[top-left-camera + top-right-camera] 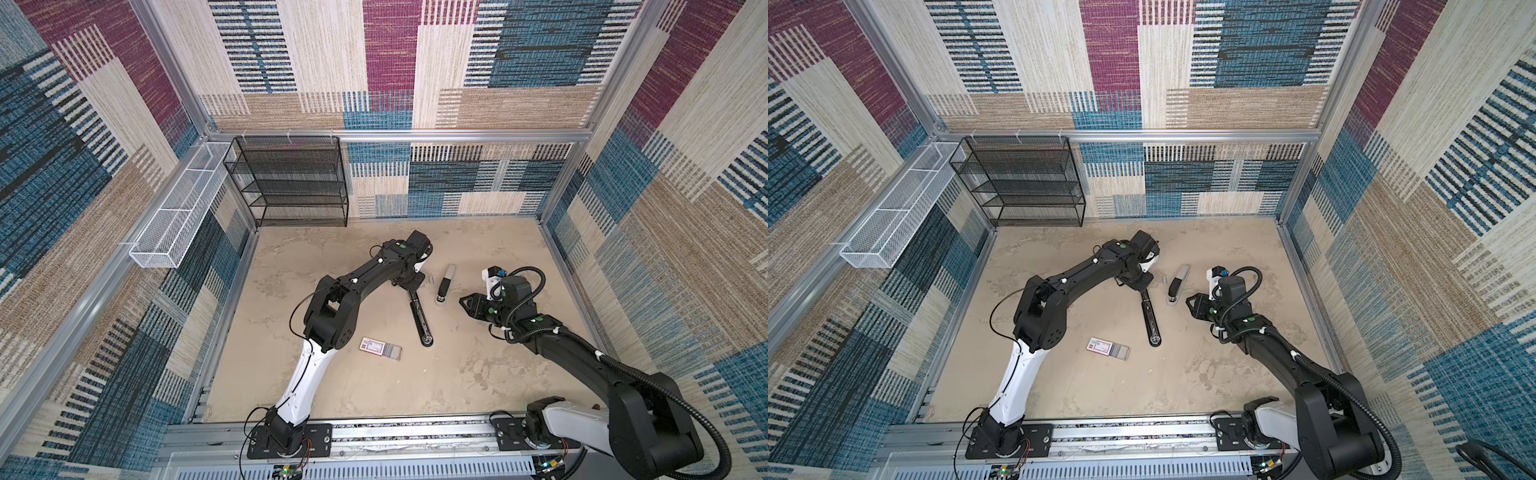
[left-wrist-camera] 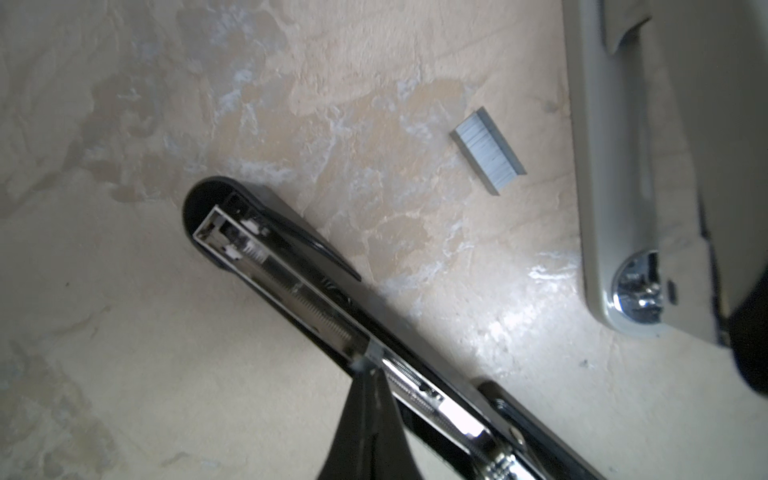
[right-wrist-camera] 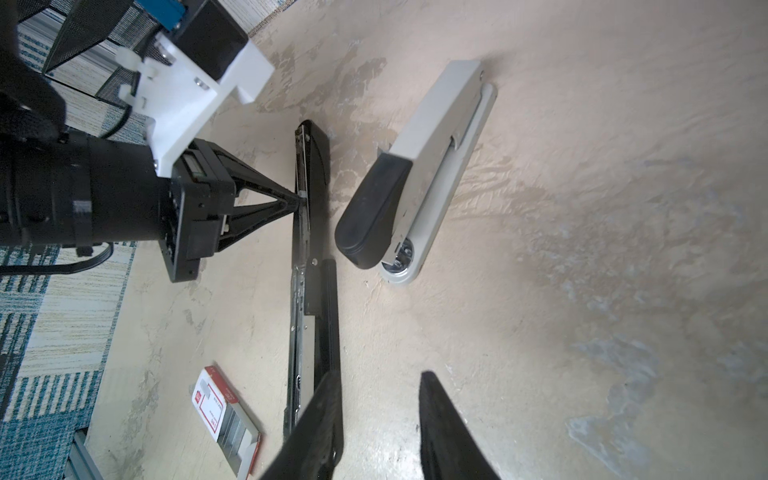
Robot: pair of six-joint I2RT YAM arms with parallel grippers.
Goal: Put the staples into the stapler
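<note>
Left wrist view: left end effector point(image 2: 368, 370), tips together, touches the opened stapler point(image 2: 291, 286); right end effector point(image 3: 380, 376) is parted, empty; loose staples point(image 2: 488, 151) likely need picking next.

Black stapler point(image 2: 299, 291) runs off the left wrist view's edge.
</note>
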